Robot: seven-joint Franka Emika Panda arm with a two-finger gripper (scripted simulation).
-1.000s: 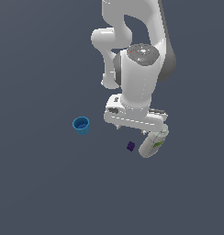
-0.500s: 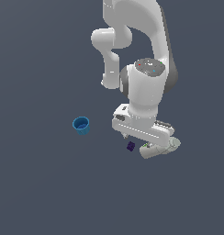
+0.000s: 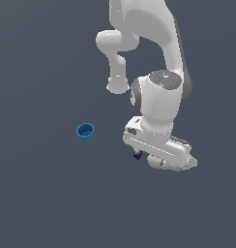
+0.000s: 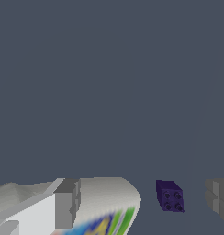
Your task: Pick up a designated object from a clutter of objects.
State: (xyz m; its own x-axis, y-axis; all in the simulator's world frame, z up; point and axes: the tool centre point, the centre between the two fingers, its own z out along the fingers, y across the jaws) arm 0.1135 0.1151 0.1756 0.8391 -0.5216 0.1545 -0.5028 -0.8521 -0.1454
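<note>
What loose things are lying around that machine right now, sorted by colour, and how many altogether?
Blue: 1, the small cup
Dark purple: 1, the tiny studded block, between the claw fingers
White with a colourful label: 1, the bottle, lying beside the block
Total: 3 visible. The arm hides part of the floor, so more may lie beneath it.

Partly hidden behind the arm's hand in the exterior view: purple block (image 3: 137, 155), much of it still showing; white bottle (image 3: 175, 163), both its ends showing past the hand. Cut off at the wrist view's edge: bottle label (image 4: 104, 225) and both fingers (image 4: 67, 204). Fingertips seen.
</note>
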